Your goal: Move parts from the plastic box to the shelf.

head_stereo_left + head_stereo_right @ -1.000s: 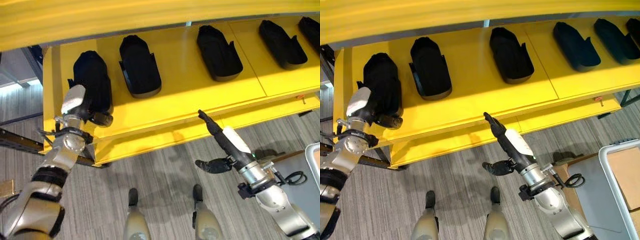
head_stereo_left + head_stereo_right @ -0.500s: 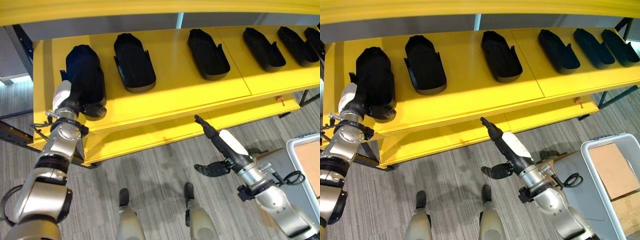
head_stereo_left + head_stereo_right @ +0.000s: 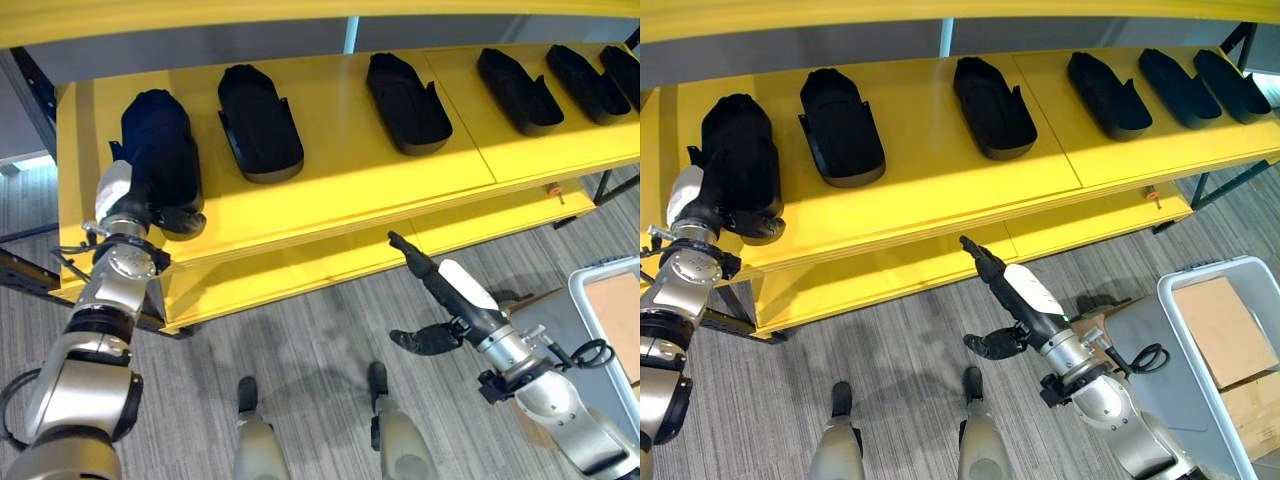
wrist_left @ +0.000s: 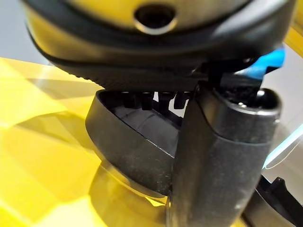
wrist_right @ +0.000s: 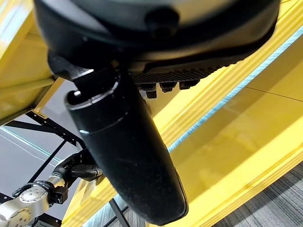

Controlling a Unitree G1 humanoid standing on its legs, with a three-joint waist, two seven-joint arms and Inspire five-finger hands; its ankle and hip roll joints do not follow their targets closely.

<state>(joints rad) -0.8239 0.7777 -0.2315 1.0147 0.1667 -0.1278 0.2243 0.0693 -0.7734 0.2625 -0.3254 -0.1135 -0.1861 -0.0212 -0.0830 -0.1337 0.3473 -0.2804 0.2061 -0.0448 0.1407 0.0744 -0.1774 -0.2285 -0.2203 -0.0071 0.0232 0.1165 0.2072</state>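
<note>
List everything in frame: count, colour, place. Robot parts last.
Shelf: one, yellow, across the upper part of the head views, with a lower yellow board beneath its front edge.
Parts: six in view, black, in a row along the shelf; the leftmost part is under the left hand.
Plastic box: one, pale grey, on the floor at lower right.
Cardboard pieces: brown, inside the plastic box.
Floor: grey striped carpet below the shelf.
Left hand: dark, at the near end of the leftmost part, thumb straight beside its rim in the left wrist view.
Right hand: dark with a white cover, fingers straight, held over the floor before the shelf, holding nothing.
</note>
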